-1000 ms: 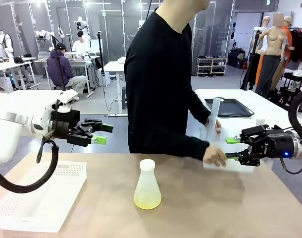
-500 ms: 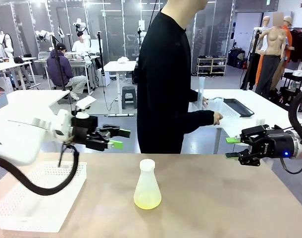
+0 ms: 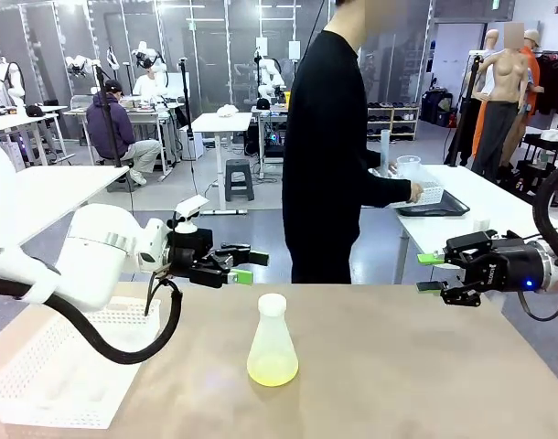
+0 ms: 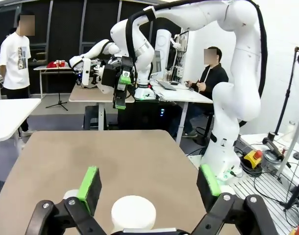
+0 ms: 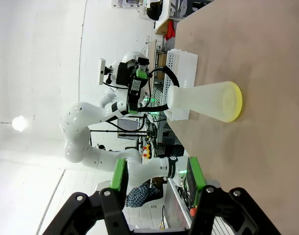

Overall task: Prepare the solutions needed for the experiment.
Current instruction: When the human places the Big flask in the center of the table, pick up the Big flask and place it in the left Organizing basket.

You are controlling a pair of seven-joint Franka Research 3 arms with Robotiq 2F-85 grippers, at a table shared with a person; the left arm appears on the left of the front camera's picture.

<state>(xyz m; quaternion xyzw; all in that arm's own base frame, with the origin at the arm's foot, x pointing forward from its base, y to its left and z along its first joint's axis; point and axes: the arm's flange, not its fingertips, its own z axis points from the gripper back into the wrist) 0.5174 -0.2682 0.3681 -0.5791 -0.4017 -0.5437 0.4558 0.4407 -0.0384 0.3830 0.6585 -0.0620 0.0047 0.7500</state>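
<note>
A frosted conical flask [image 3: 273, 329] with a white cap stands upright in the middle of the table. The solutions [image 3: 273, 369] lie in its bottom as a shallow pale yellow-green layer. My left gripper [image 3: 247, 265] hovers open just left of the flask's neck and slightly above it. In the left wrist view the flask's cap [image 4: 134, 213] sits low between the green pads [image 4: 89, 182]. My right gripper [image 3: 430, 273] hangs at the table's right edge with its fingers apart and nothing between them. In the right wrist view the flask [image 5: 203, 102] and the solutions [image 5: 233, 102] lie well ahead of the right gripper [image 5: 156, 176].
A white perforated tray [image 3: 78, 366] rests on the table's left end. Across the table, a person in black faces a side table at the right, with a hand on a white basket [image 3: 428, 194] beside clear glassware. The tan tabletop [image 3: 407, 384] stretches bare to the right of the flask.
My left arm has swung right, bringing its open gripper close to the flask. The person carried the white basket and glassware away to the side table. My right arm has not moved.
</note>
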